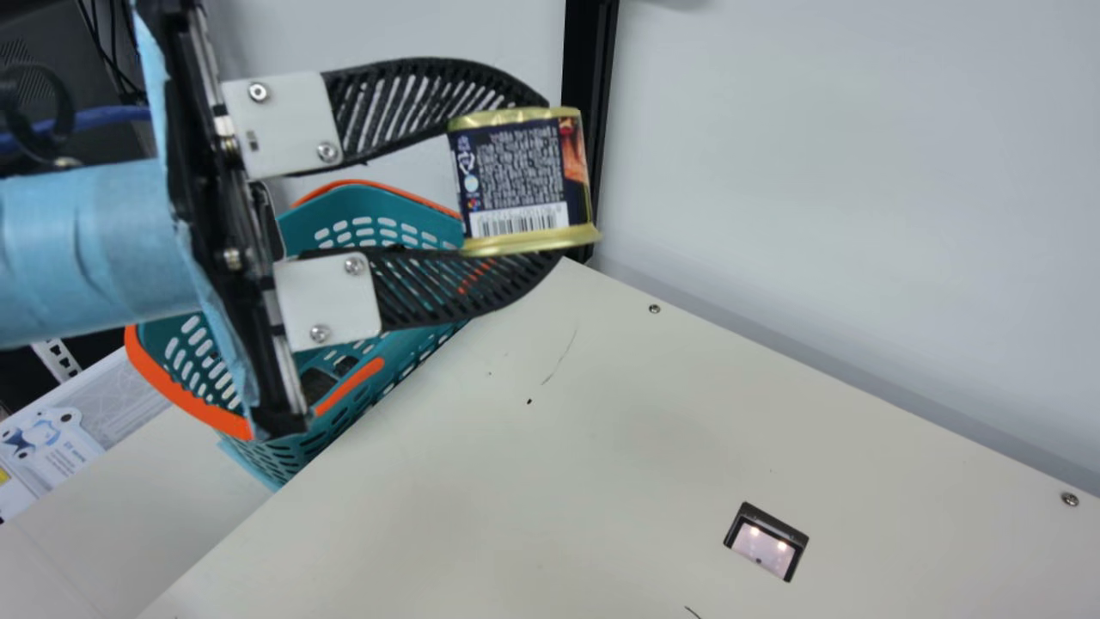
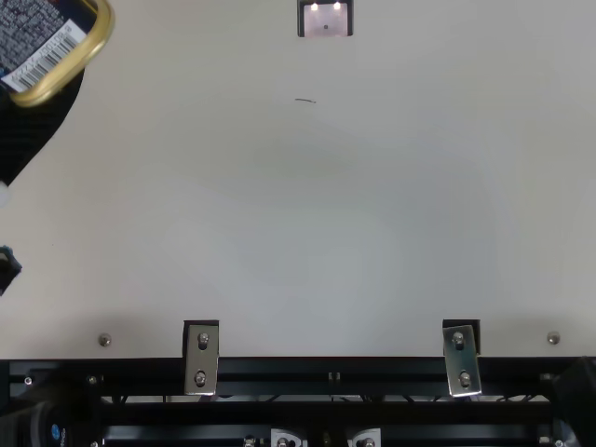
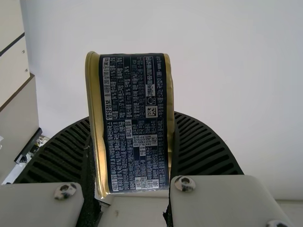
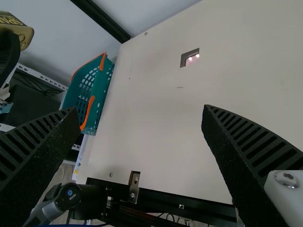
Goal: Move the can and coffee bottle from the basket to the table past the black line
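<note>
In the main view my left gripper (image 1: 507,180) is shut on the can (image 1: 520,176), a dark-labelled tin with gold rims, held up in the air beside the basket (image 1: 185,400). The can (image 2: 51,47) also appears at the top left corner of the top view. In the left wrist view the can (image 3: 135,123) is clamped between both fingers of my left gripper (image 3: 132,156). My right gripper (image 4: 142,113) stands wide open with nothing between its fingers. The coffee bottle cannot be made out; a dark shape lies low inside the basket.
The teal basket with orange rims stands against the left edge of the cream table (image 1: 516,481). A small dark-framed recess with lights (image 1: 765,543) is set in the tabletop. A black post (image 1: 589,86) rises at the far corner, by the pale wall.
</note>
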### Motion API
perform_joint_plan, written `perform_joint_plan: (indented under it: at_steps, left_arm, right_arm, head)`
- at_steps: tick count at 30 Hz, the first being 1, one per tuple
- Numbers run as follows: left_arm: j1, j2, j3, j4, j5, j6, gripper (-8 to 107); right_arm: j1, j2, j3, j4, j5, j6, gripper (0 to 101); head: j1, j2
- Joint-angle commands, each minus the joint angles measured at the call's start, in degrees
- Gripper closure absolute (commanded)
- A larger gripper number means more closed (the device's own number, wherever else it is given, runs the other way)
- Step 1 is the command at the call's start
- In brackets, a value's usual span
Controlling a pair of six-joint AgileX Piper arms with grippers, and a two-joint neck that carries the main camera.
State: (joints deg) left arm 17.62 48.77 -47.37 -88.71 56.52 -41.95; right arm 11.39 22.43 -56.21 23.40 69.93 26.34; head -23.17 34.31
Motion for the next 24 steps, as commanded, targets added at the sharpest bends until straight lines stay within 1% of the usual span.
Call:
perform_joint_plan:
  at_steps: [1, 4, 5, 8, 24]
  left_arm:
    - [-1.43, -0.31, 0.27, -0.61, -0.15, -0.81, 89]
    - [-4.38, -1.31, 0.69, -2.24, -0.78, -2.14, 89]
    - [-2.61, -0.90, 0.53, -1.43, -0.48, -1.44, 89]
    - [-4.38, -1.30, 0.56, -2.39, -0.68, -2.09, 89]
    - [-4.38, -1.30, 0.56, -2.31, -0.55, -2.09, 89]
  right_arm:
    - [0.00, 0.00, 0.00, 0.00, 0.00, 0.00, 0]
    - [0.00, 0.00, 0.00, 0.00, 0.00, 0.00, 0]
    - [0.00, 0.00, 0.00, 0.00, 0.00, 0.00, 0]
    - [0.00, 0.00, 0.00, 0.00, 0.00, 0.00, 0]
    - [0.00, 0.00, 0.00, 0.00, 0.00, 0.00, 0]
  head:
    - [-1.76, 0.74]
    - [-1.76, 0.74]
    - [-1.76, 0.74]
    - [-1.76, 0.74]
    - [-1.76, 0.74]
